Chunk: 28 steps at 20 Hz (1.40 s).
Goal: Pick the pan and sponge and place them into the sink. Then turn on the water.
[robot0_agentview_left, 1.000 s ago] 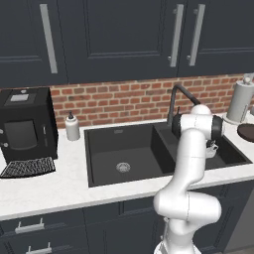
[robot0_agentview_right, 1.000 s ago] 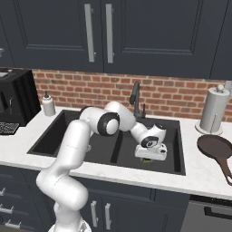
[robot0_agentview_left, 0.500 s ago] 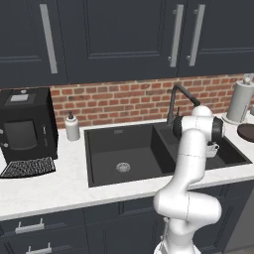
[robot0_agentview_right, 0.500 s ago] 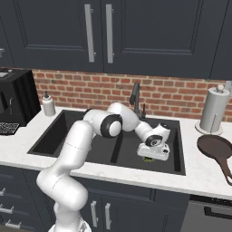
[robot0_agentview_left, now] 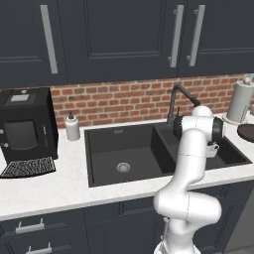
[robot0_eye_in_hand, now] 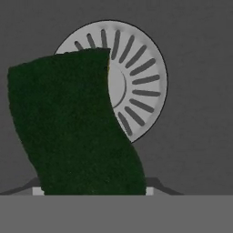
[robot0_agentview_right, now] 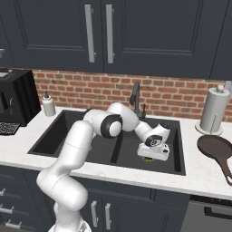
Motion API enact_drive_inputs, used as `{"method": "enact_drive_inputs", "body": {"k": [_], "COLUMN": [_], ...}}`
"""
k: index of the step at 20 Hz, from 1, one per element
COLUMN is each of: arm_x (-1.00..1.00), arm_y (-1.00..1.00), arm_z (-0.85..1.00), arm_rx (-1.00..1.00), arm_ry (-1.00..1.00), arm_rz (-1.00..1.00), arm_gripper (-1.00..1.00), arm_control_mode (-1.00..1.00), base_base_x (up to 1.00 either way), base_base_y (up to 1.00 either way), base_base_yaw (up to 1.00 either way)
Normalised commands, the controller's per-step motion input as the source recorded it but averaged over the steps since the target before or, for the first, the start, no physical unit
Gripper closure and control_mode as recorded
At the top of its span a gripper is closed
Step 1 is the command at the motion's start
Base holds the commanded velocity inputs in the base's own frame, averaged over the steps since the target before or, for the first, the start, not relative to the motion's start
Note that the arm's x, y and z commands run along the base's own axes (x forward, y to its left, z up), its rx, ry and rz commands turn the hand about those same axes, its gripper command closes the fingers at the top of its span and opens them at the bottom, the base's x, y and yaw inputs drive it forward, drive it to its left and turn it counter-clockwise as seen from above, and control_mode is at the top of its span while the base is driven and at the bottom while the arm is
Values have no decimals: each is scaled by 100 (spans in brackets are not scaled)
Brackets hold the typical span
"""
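Observation:
The sponge (robot0_eye_in_hand: 73, 123) hangs with its dark green face bent toward the hand camera, just above the round silver drain (robot0_eye_in_hand: 141, 82). My gripper (robot0_agentview_right: 153, 154) is low in the right basin of the black sink (robot0_agentview_right: 59, 131), shut on the sponge, whose yellow-green edge (robot0_agentview_right: 147, 159) peeks out below the hand. The fingertips show at either side of the sponge in the hand view. The dark brown pan (robot0_agentview_right: 217, 147) lies on the counter right of the sink, apart from the gripper. The black faucet (robot0_agentview_right: 135, 95) stands behind the divider. The water is out of view.
A paper towel roll (robot0_agentview_right: 212, 108) stands behind the pan. A soap dispenser (robot0_agentview_left: 73, 126) and a black coffee machine (robot0_agentview_left: 25, 129) sit on the counter left of the sink. The left basin has its own drain (robot0_agentview_left: 123, 167). Dark cabinets hang overhead.
The gripper with the sponge has moved slightly to the right and lower in the right basin. The pan has stayed in place.

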Motion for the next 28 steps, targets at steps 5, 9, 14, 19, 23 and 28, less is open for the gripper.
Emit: {"method": "enact_drive_inputs", "body": {"k": [5, 9, 14, 19, 23, 28], "arm_x": [0, -3, -13, -34, -48, -55], "arm_y": [4, 0, 0, 0, 0, 2], "arm_z": [-16, 0, 2, 26, 47, 67], "arm_rx": [0, 0, 0, 0, 0, 0], "arm_ry": [0, 0, 0, -4, -9, -11], "arm_rz": [0, 0, 1, 2, 1, 0], "arm_gripper": [-100, -100, -100, -100, -100, -100], "arm_control_mode": [-100, -100, -100, -100, -100, -100], "base_base_x": [0, 0, 0, 0, 0, 0], "base_base_y": [0, 0, 0, 0, 0, 0], "base_base_yaw": [0, 0, 0, 0, 0, 0]}}
